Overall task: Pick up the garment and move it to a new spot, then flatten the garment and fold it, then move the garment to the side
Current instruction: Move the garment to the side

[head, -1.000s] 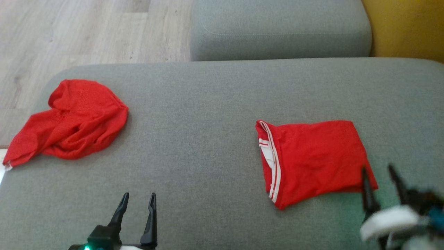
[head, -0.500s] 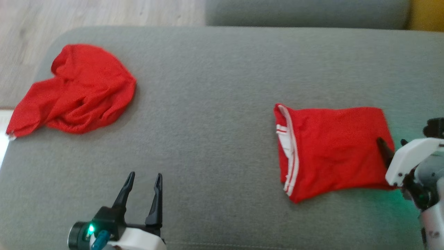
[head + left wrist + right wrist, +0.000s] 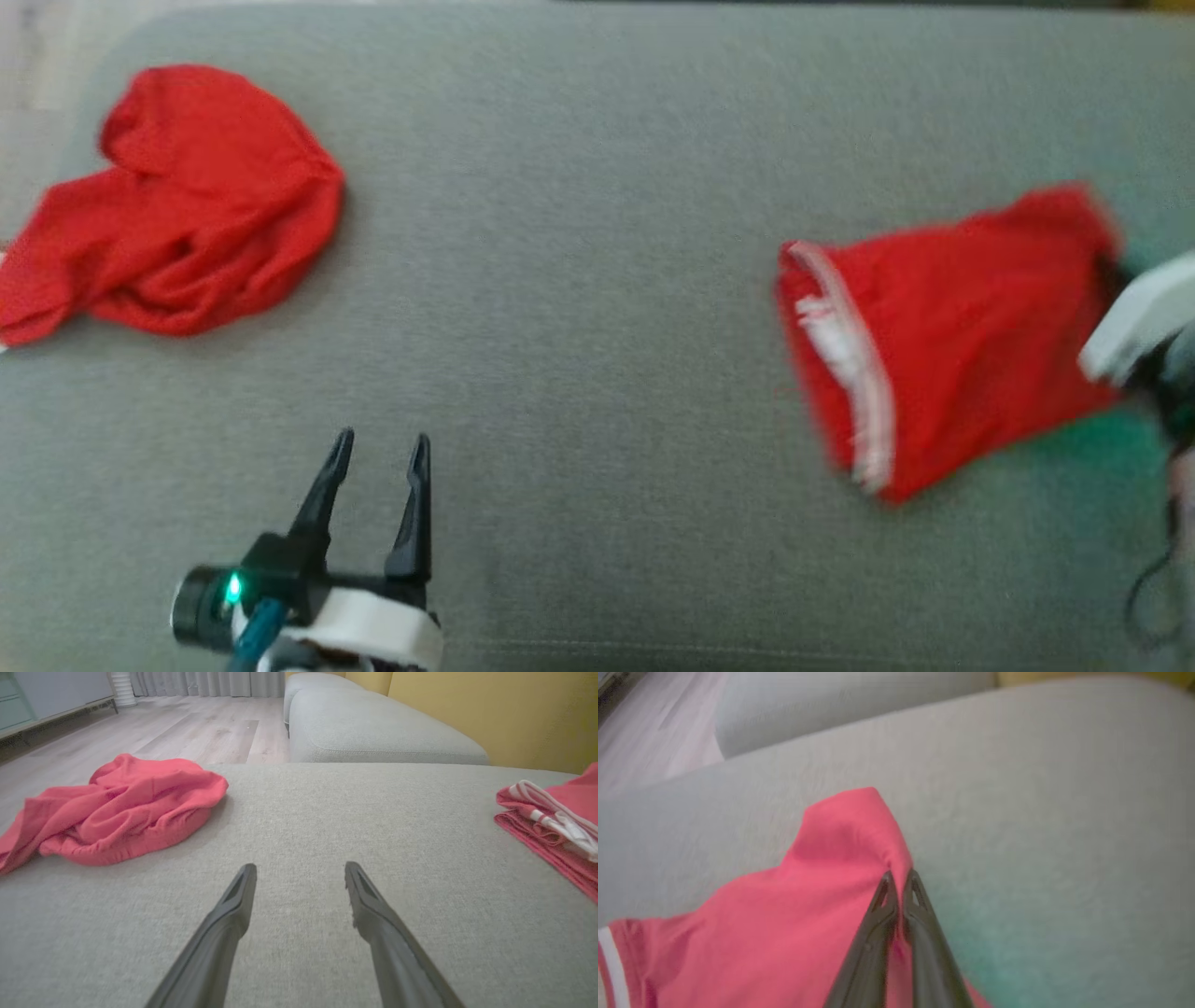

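- right gripper: pinched on garment at its right edge; garment folded, white-striped, right side of couch
- left gripper: wide, empty, near left
- red heap: crumpled, far left, well apart from both grippers

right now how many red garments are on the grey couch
2. A crumpled red mesh garment lies at the left end of the grey fabric cushion; a folded red garment with white stripes lies at its right end, one edge pinched between the right fingers.
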You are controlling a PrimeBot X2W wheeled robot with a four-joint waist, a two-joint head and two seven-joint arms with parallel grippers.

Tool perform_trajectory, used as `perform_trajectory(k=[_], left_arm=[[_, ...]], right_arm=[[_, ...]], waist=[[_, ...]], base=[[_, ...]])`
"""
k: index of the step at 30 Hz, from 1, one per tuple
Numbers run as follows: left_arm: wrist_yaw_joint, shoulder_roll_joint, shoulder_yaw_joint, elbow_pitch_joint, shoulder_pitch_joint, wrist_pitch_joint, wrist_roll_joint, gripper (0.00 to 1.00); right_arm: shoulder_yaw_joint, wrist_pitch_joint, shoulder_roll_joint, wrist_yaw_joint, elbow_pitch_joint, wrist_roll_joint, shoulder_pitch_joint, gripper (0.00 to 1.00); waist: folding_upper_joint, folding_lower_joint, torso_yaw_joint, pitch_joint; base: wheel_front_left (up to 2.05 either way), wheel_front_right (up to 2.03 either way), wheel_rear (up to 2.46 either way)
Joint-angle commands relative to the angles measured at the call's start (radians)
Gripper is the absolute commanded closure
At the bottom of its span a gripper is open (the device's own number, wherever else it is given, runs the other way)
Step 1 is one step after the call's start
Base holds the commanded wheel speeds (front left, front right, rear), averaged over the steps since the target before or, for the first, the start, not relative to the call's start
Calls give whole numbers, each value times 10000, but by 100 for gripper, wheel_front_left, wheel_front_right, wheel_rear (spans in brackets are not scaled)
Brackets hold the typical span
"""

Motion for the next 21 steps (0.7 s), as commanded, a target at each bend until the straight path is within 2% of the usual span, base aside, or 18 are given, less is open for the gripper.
perform_trajectory(k=[1, 5, 8, 18, 21], left_arm=[[-85, -54, 366, -426, -617, -122, 177, 0], [-437, 60, 142, -704, -1017, -122, 506, 0], [-546, 160, 38, -945, -1195, -122, 678, 0], [-369, 553, 260, -1661, -1080, -122, 832, 0], [-310, 619, 313, -1783, -1002, -122, 821, 0]], right_arm=[[-109, -303, -453, 67, -419, -287, -879, 100], [-936, -962, -977, 67, -29, -1296, -2119, 100], [-1627, -1316, -1360, 67, 165, -2154, -2760, 100], [-3593, -2190, -3029, 67, 866, -5037, -4029, 100], [-4052, -2490, -3280, 67, 1042, -5981, -4303, 100]], waist=[[1, -1, -533, 629], [1, -1, -1009, 1512], [1, -1, -1182, 2056], [1, -1, -1072, 3020], [1, -1, -1021, 3089]], base=[[0, 0, 0], [0, 0, 0], [0, 0, 0], [0, 0, 0], [0, 0, 0]])
